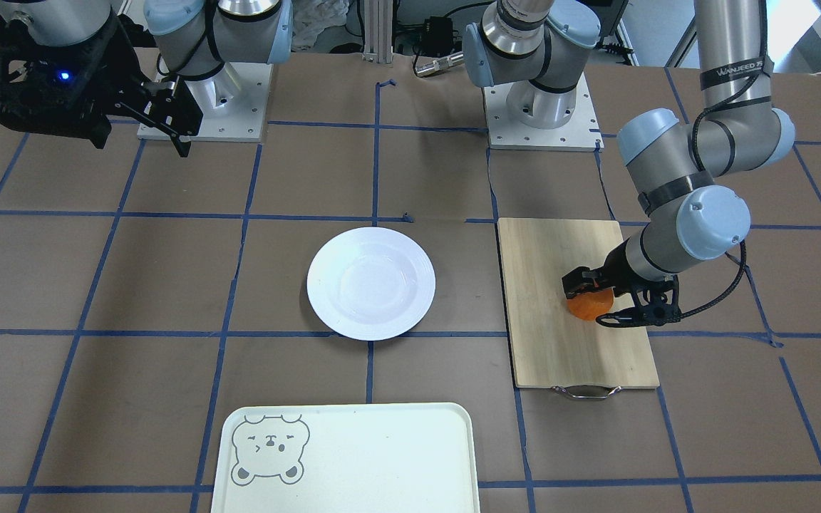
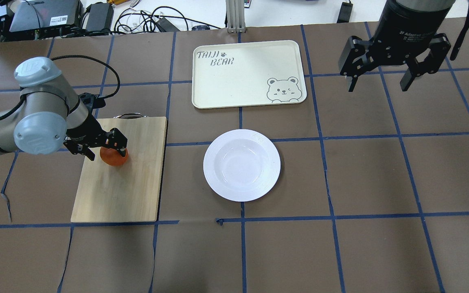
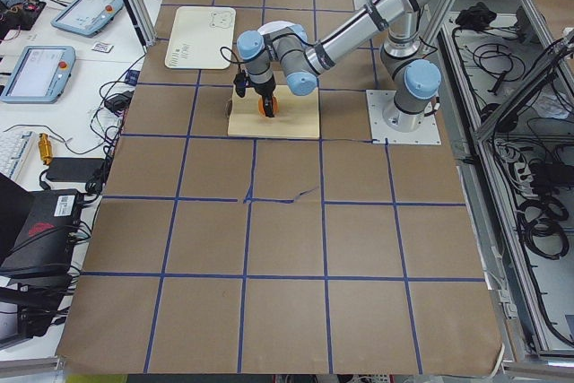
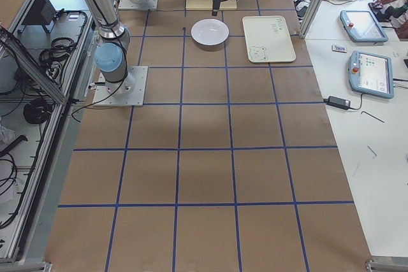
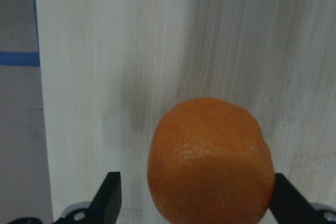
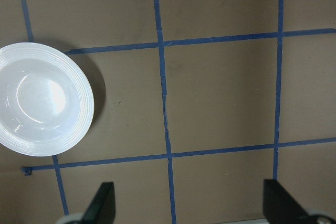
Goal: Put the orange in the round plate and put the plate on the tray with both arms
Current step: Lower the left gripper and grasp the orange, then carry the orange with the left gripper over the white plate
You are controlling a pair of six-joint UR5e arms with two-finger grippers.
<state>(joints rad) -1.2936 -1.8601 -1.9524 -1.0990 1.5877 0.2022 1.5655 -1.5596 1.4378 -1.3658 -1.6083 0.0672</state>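
Observation:
The orange point(image 2: 113, 158) rests on a bamboo cutting board point(image 2: 124, 191) at the table's left. My left gripper point(image 2: 107, 152) is down around it, open. In the left wrist view the orange point(image 5: 210, 161) touches one finger point(image 5: 283, 198), while a gap separates it from the other finger point(image 5: 109, 195). The white round plate point(image 2: 241, 165) stands empty in the middle of the table. Beyond it lies the cream tray point(image 2: 234, 77) with a bear face, also empty. My right gripper point(image 2: 381, 87) hangs open high over the far right, holding nothing, well away from the plate point(image 6: 44, 98).
The cutting board point(image 1: 560, 342) has a metal handle point(image 1: 585, 391) on its far short edge. Brown paper with blue tape lines covers the table. Cables and devices lie past the table's far edge, and tablets sit on side desks point(image 4: 370, 71).

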